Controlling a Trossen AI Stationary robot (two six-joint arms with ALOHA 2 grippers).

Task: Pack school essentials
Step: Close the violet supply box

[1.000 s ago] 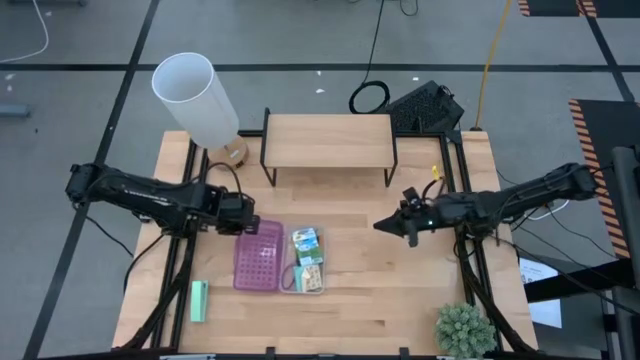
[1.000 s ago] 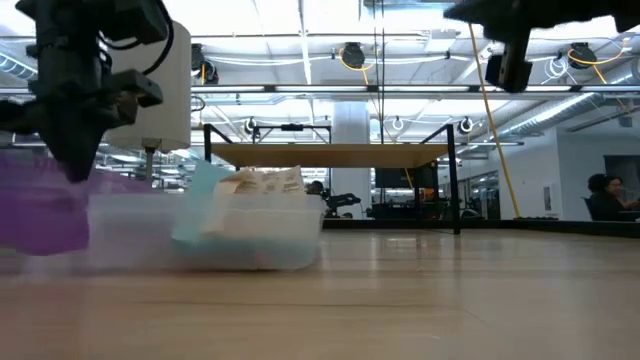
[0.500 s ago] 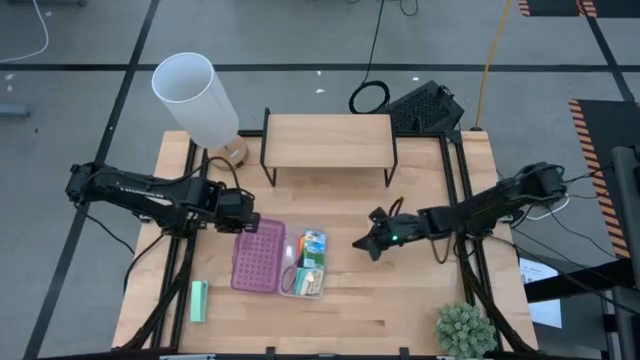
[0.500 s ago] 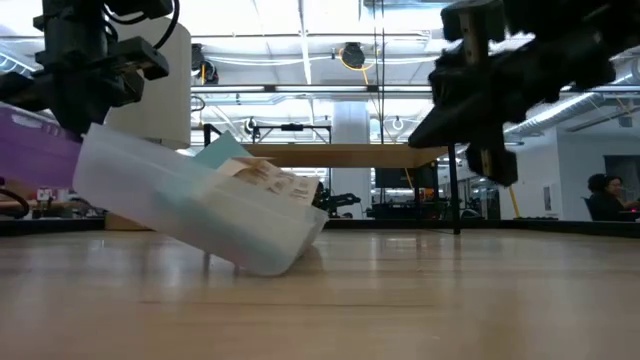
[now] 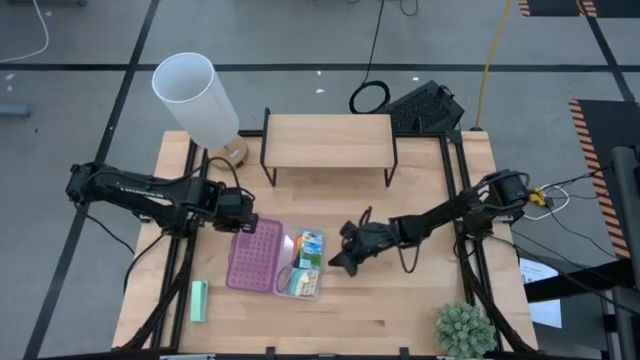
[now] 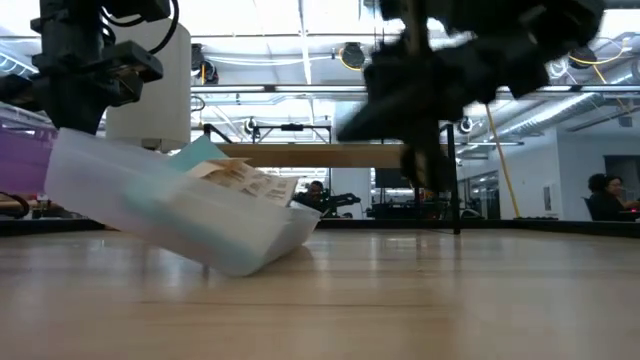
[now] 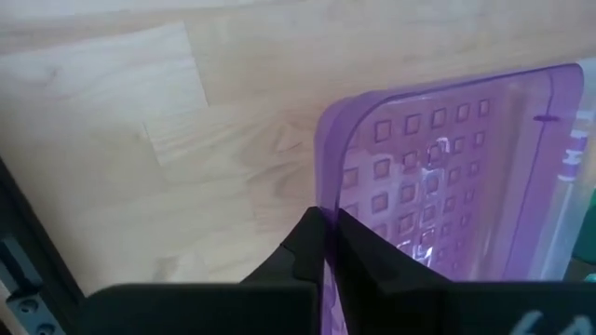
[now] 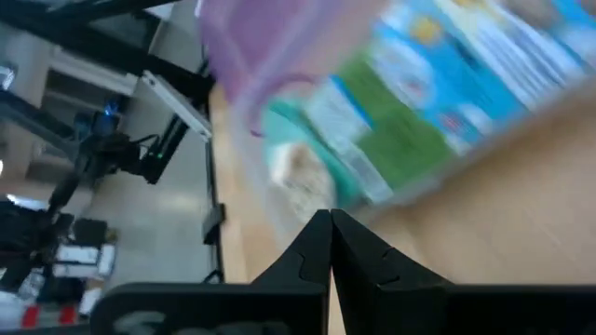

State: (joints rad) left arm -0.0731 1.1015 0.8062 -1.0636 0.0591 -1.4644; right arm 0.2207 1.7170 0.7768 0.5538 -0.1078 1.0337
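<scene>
Now, on the pale wooden worktop (image 5: 400, 310), the purple studded plastic case with its clear half (image 5: 255, 256) lies open. The left gripper (image 5: 247, 224) has its jaws clamped on the purple lid's rim at the case's twelve o'clock edge; the left wrist view shows both fingers closed over that edge. In the low view the clear tray (image 6: 170, 215) is tipped, its lid-side end lifted off the worktop.

Contents sit in the clear half: a green-blue printed packet (image 5: 308, 249), a teal-beige pad (image 5: 303, 283) below it, and an orange-red pencil-like piece (image 5: 291, 248) beside the packet. Smaller items cannot be told apart.

The right gripper (image 5: 338, 263) hovers just beside the tray's three o'clock wall, jaws pressed together and empty in its wrist view, pointing toward nine o'clock at the packet (image 8: 438, 102).

The key relation: the tray lies at nine o'clock from the right jaws, its long axis running twelve to six, crosswise to their approach. The right arm is nearer the contents; likely it steadies or nudges them while the left closes the lid.
</scene>
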